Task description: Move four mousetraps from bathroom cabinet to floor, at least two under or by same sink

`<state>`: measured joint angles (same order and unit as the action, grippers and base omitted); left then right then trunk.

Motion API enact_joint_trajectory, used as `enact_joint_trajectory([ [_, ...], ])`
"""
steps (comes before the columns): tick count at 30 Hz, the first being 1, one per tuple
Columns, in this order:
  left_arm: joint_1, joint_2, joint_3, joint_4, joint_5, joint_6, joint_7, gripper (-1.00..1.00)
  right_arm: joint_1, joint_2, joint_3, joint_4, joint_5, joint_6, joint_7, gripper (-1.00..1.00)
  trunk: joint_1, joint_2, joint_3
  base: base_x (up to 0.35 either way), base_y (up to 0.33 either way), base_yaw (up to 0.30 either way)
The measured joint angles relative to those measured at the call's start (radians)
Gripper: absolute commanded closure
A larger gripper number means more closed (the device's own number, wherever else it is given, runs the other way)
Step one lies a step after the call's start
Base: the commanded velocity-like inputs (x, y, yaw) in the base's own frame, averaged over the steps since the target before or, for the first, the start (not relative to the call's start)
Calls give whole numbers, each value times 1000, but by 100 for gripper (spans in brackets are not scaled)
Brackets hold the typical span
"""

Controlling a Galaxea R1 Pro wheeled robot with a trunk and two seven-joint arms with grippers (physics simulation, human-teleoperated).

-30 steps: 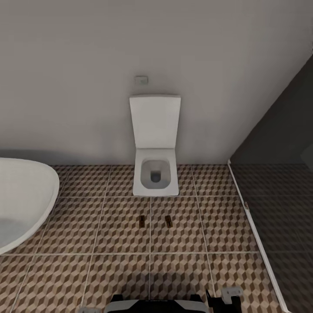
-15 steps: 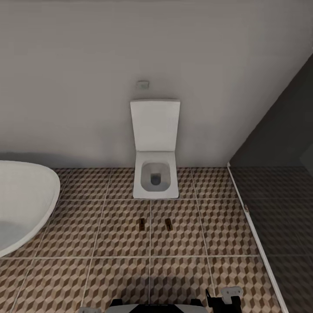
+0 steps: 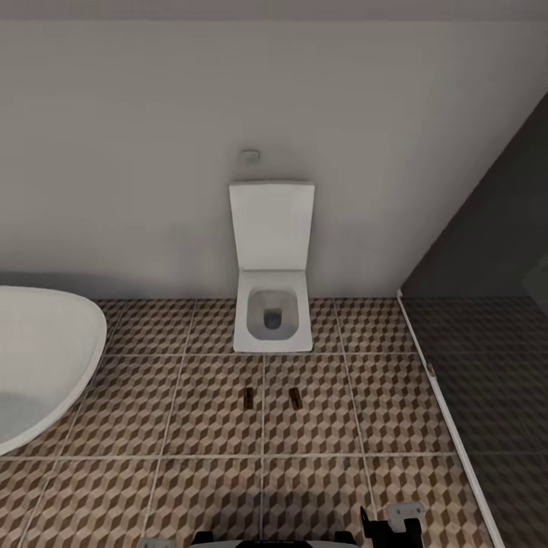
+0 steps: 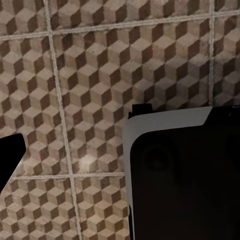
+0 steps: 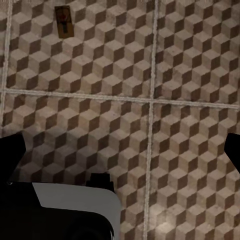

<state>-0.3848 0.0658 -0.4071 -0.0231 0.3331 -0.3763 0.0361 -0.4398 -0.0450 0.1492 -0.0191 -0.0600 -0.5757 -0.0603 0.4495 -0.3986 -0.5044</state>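
Nearest, the robot's base edge (image 3: 266,540) sits low over the patterned floor (image 3: 190,487). In the right wrist view the right gripper (image 5: 120,150) has its dark fingertips (image 5: 10,150) far apart with nothing between them. Of the left gripper one tip (image 4: 10,155) shows, so I cannot tell its spread. Farther on, two mousetraps (image 3: 248,397) (image 3: 294,396) lie flat on the tiles, just in front of the toilet (image 3: 272,320), with the bathtub (image 3: 38,365) at left. No sink is visible here, so the job likely calls for turning toward the cabinet, keeping the wheels well clear of both traps.
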Motion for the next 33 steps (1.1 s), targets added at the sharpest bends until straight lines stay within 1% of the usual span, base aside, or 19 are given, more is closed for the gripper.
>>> enact_joint_trajectory([
  [33,0,-6,0,2,0,0,0,-100,0,1,0,0,0,0,0,-100,0,0,53,0,0,0],
])
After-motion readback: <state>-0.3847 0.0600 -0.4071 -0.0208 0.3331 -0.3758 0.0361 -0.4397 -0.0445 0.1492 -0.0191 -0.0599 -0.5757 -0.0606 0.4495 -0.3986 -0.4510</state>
